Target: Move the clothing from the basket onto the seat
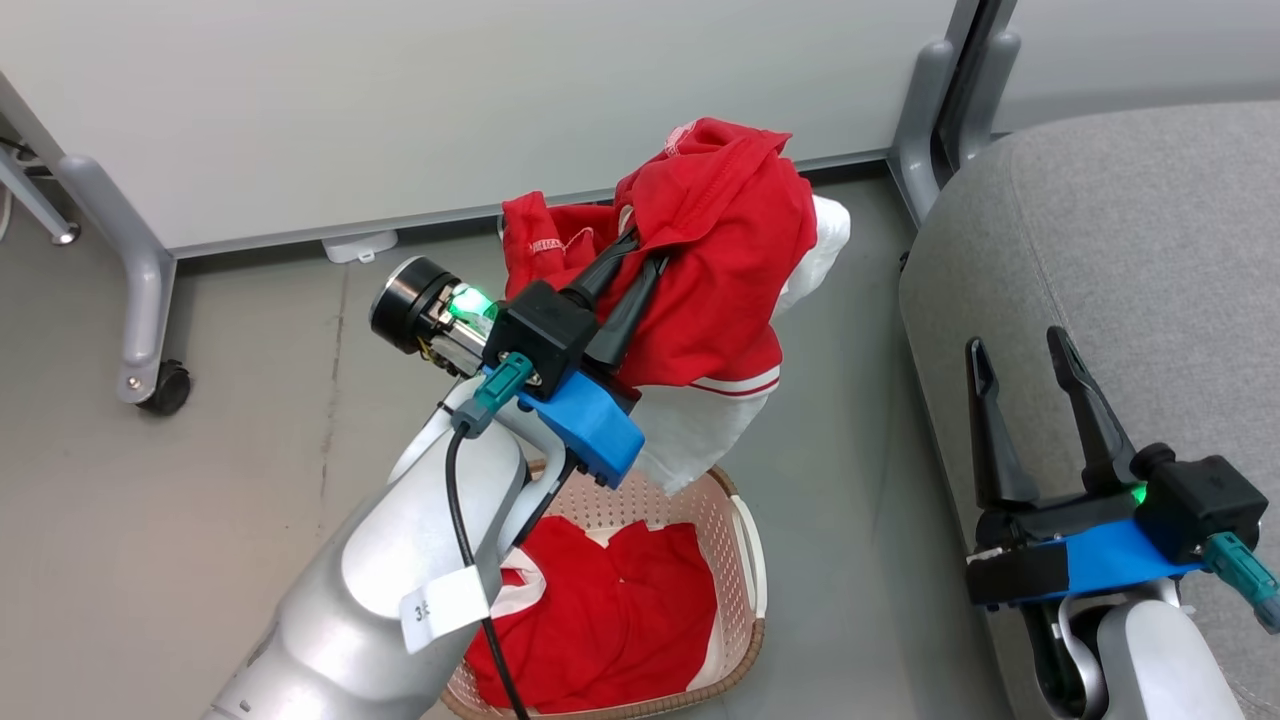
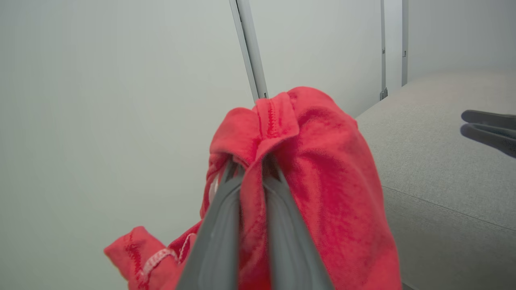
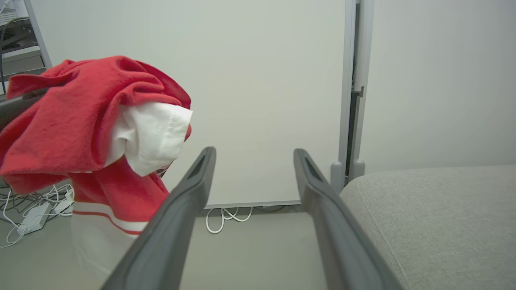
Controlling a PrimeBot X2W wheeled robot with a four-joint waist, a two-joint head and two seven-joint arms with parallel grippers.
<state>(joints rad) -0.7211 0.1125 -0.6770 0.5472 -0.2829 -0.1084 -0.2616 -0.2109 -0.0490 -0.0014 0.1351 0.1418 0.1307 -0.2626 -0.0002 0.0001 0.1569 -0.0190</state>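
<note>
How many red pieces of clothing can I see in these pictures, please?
2. The lifted garment hangs from the left gripper above the basket; the second garment lies inside the basket. More may be hidden beneath it.

Red clothing [image 2: 322,181] in left claw [image 2: 250,171]

Plain grey floor [image 1: 250,420]. A cream perforated basket [image 1: 745,560] w/ brown rim sits on it. Right of the basket, near but not touching, a big grey seat [image 1: 1120,250] stands on the floor. Left of the basket, well apart: a grey partition leg [image 1: 140,290] w/ black caster [image 1: 167,388]. Beyond the basket, along the partition's base: a small white plastic piece [image 1: 358,245] & loops of white cable [image 3: 225,219].
</note>
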